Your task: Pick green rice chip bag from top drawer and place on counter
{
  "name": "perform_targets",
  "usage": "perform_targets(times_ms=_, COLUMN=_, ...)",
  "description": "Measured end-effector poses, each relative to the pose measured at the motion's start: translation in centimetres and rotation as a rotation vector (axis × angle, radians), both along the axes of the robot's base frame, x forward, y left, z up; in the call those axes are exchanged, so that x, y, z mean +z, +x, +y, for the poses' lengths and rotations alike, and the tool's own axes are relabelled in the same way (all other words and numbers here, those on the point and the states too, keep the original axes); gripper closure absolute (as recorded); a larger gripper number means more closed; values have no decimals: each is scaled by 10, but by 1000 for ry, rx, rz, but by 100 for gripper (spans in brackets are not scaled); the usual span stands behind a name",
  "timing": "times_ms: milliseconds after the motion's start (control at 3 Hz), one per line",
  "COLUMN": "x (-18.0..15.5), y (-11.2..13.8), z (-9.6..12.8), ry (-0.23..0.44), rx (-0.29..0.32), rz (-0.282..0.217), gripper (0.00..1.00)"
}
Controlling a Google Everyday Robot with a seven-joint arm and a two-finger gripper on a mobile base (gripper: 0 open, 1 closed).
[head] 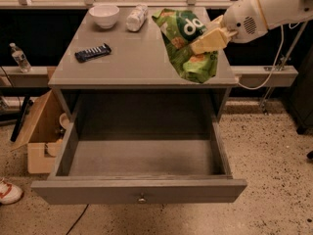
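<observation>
The green rice chip bag (188, 42) hangs crumpled in my gripper (208, 40), which is shut on its right side. The bag is over the right part of the grey counter (132, 58), with its lower end near the counter's front right corner. My white arm reaches in from the upper right. The top drawer (139, 168) stands pulled out wide below the counter, and its inside shows nothing in it. Its small round knob (142, 199) is at the middle of the front.
On the counter lie a dark blue bar wrapper (93, 52) at the left, a white bowl (104, 15) and a lying plastic bottle (136, 17) at the back. A cardboard box (41, 136) sits on the floor left of the cabinet.
</observation>
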State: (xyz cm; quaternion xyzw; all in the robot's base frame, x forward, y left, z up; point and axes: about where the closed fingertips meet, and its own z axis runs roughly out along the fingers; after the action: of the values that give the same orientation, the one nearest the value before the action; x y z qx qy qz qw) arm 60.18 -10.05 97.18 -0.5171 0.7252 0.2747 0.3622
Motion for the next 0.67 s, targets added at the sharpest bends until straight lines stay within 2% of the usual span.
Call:
perform_targets(times_ms=333, x=-3, y=26, z=9, ry=3, rx=-22, rz=-27, gripper=100)
perform_targets(times_ms=667, x=-6, y=72, z=22, ry=-26, rx=-78, rz=-74, gripper=100)
